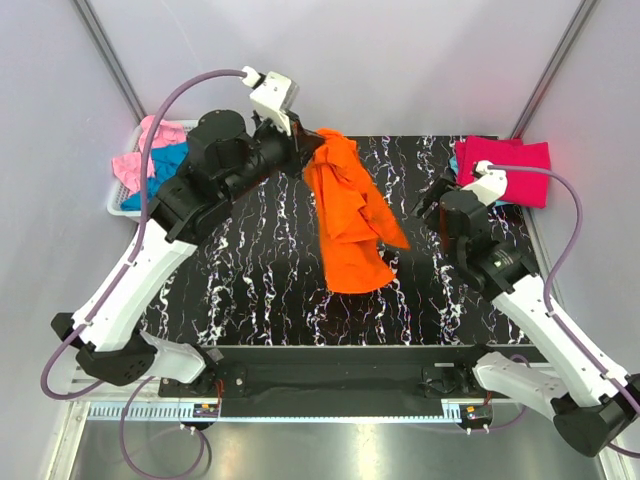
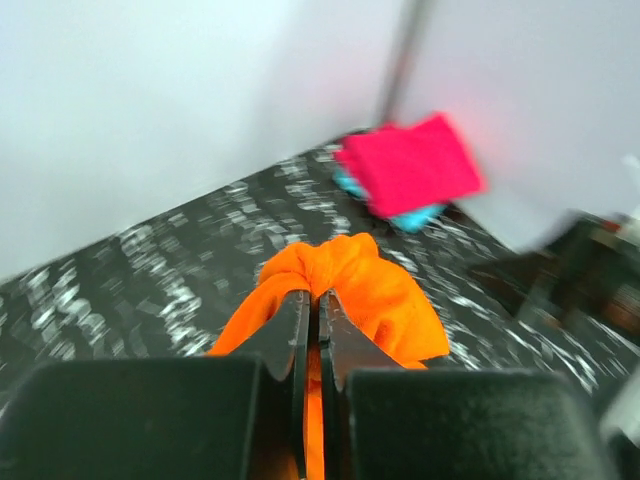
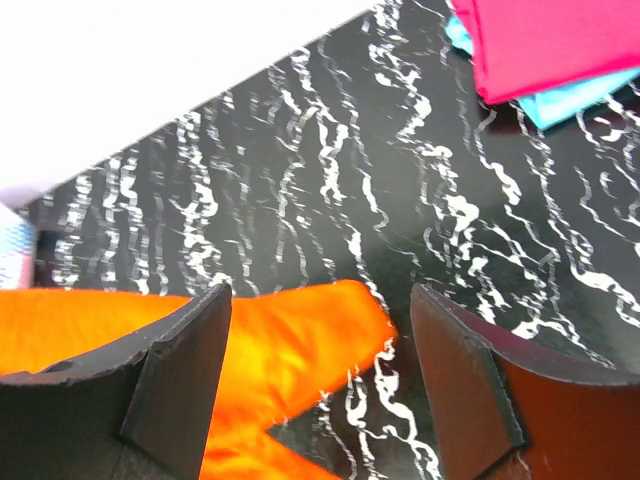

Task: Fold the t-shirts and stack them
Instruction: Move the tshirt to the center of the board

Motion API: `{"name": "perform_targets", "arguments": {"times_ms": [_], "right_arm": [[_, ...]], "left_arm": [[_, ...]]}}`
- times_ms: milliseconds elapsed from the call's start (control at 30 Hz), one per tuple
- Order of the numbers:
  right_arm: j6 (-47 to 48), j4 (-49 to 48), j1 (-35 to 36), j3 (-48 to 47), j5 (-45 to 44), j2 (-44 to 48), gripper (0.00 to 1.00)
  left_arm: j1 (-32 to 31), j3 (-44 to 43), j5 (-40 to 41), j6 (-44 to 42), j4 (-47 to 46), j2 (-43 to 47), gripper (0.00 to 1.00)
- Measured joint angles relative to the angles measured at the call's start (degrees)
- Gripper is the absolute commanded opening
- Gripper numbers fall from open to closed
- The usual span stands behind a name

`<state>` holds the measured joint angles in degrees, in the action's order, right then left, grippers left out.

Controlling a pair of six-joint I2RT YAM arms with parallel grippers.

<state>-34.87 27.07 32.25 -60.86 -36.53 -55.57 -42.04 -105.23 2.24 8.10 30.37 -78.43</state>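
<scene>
An orange t-shirt [image 1: 347,215] hangs crumpled from my left gripper [image 1: 301,147], its lower part in the air above the black marbled table [image 1: 260,260]. The left gripper [image 2: 313,300] is shut on a bunch of the orange t-shirt [image 2: 380,295]. My right gripper [image 1: 428,200] is open and empty, just right of the shirt; one orange corner [image 3: 300,340] lies between its spread fingers [image 3: 185,370]. A folded crimson-pink t-shirt [image 1: 505,168] lies on a teal blue one [image 3: 560,100] at the back right corner. It also shows in the left wrist view [image 2: 410,165].
A white lattice basket [image 1: 125,200] at the back left holds a light pink shirt [image 1: 150,145] and a teal blue shirt [image 1: 165,170]. White walls and a metal frame enclose the table on three sides.
</scene>
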Motion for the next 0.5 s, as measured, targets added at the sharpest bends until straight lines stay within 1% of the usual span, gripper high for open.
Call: {"name": "perform_targets", "arguments": {"times_ms": [33, 67, 133, 167, 200, 233, 267, 300, 367, 433, 500], "right_arm": [[0.0, 0.2, 0.0, 0.1, -0.5, 0.0, 0.79], [0.0, 0.6, 0.0, 0.3, -0.9, -0.3, 0.79], [0.0, 1.4, 0.0, 0.7, -1.2, -0.9, 0.80], [0.0, 1.8, 0.0, 1.0, -1.4, -1.3, 0.80], [0.0, 2.2, 0.0, 1.2, -1.4, -1.6, 0.80], [0.0, 2.5, 0.0, 1.4, -1.4, -1.8, 0.80], [0.0, 2.8, 0.0, 1.5, -1.4, -2.1, 0.81], [0.0, 2.8, 0.0, 1.6, -1.4, -2.3, 0.81], [0.1, 2.8, 0.0, 1.6, -1.3, -2.9, 0.81], [0.1, 2.8, 0.0, 1.6, -1.2, -3.7, 0.81], [0.1, 2.8, 0.0, 1.6, -0.7, -4.6, 0.82]], "left_arm": [[-0.2, -0.3, -2.0, -0.4, -0.1, -0.1, 0.05], [-0.5, -0.2, -2.8, -0.7, 0.1, -0.1, 0.13], [-0.8, 0.5, -2.4, -0.7, 0.4, -0.1, 0.13], [-0.9, 2.0, 0.1, -0.2, -0.1, 0.2, 0.24], [-1.0, 3.7, 3.9, 0.4, 0.0, 0.7, 0.64], [-1.0, 6.0, 8.5, 1.4, 0.1, 1.2, 0.77], [-1.0, 8.1, 12.5, 2.8, 0.2, 1.9, 0.84], [-0.9, 11.1, 19.2, 5.2, 0.9, 3.0, 0.99], [-0.5, 16.2, 28.8, 8.8, 3.1, 4.7, 0.99], [-0.3, 20.7, 35.4, 12.3, 5.3, 6.5, 0.99], [-0.3, 23.7, 38.9, 15.1, 7.5, 7.6, 0.99]]}}
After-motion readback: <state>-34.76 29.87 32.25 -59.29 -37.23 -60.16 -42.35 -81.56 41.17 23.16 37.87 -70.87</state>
